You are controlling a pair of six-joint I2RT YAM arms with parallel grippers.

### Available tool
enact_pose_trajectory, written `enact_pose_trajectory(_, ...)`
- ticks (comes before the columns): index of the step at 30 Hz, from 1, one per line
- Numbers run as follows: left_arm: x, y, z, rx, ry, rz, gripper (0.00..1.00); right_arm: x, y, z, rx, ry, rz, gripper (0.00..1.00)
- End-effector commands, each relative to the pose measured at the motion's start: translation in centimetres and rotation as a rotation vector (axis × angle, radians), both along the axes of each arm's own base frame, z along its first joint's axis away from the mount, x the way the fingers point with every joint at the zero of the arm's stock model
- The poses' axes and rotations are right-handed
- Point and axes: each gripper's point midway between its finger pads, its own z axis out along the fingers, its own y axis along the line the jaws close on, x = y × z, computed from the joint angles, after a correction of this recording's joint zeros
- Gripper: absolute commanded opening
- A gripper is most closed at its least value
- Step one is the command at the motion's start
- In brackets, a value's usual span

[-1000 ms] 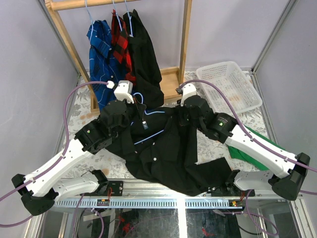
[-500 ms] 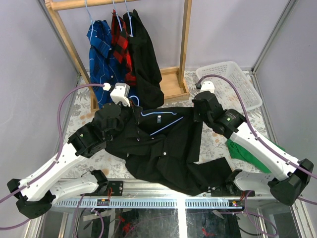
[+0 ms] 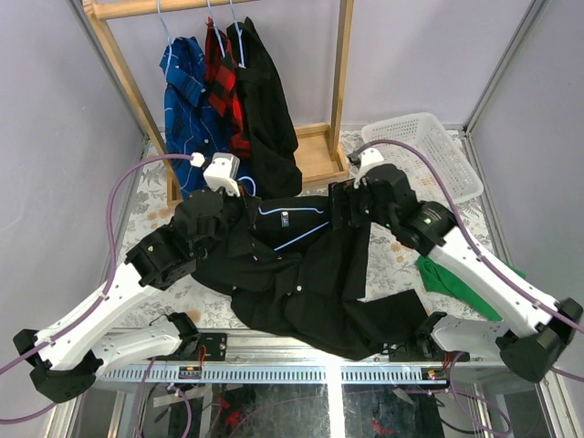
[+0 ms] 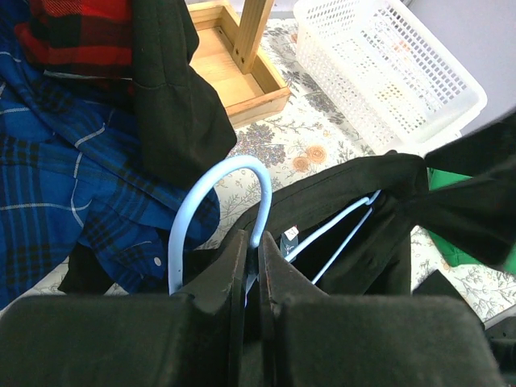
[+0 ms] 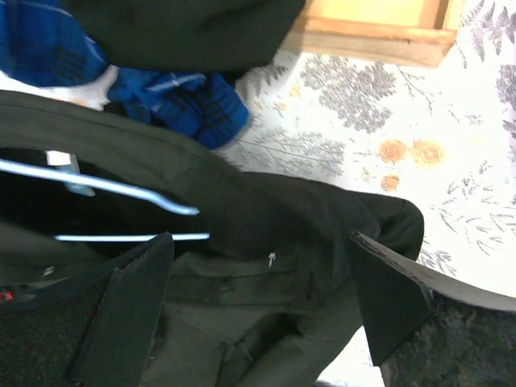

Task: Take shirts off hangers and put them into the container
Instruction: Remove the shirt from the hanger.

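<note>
Early in the task, by the look of it. No shirt in the container, set at the far right corner of the surface. Three shirts on hangers on the wooden rack along the far edge, toward the left: blue plaid shirt, red-and-black plaid shirt, hanging black shirt. A fourth, the loose black shirt, spread over the near middle of the surface. Off the rack, but with its light-blue hanger inside the neck and shoulders. Left to do, as a judgement: hanger out of this shirt, shirt into the container, then the same for the other three.

Left gripper: jaws pressed together on the base of the hanger's hook, just above the collar, the hook curving up free beyond the tips. Right gripper: jaws spread wide, one finger on either side of the shoulder end of the loose black shirt nearest the container, clamping nothing. Contact between pads and cloth impossible to tell. Green cloth toward the right edge, beside the right arm, no part of the job.
</note>
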Motion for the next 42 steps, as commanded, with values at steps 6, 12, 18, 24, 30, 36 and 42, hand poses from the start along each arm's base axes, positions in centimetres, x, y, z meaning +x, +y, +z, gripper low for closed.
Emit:
enact_pose_trajectory(6,-0.3,-0.4,0.9,-0.009,-0.026,-0.035,0.00,2.7,-1.2,-0.9,-0.123,-0.022,-0.100,0.41)
enact_pose_trajectory(12,-0.4,0.6,-0.1,0.060,-0.022,-0.024,0.00,3.5,-3.2,1.2,-0.085,-0.107,-0.227,0.21)
enact_pose_trajectory(18,-1.0,2.1,-0.7,0.166,-0.037,-0.038,0.00,4.4,-5.7,-1.0,-0.128,0.042,-0.310,0.24)
enact_pose_trajectory(24,-1.4,2.9,1.2,0.057,-0.097,0.002,0.00,3.2,-3.2,-4.6,-0.058,0.167,-0.152,0.29)
enact_pose_trajectory(30,-1.1,2.8,1.1,0.015,-0.091,0.029,0.00,1.9,-1.3,-3.3,0.018,0.108,0.010,0.45)
enact_pose_trajectory(36,-0.9,2.6,1.4,0.001,-0.093,0.035,0.00,1.1,-2.1,0.6,0.048,-0.114,0.077,0.68)
enact_pose_trajectory(42,-1.6,1.0,1.4,0.009,-0.097,-0.070,0.00,-1.9,-1.8,3.1,0.043,-0.381,0.301,0.77)
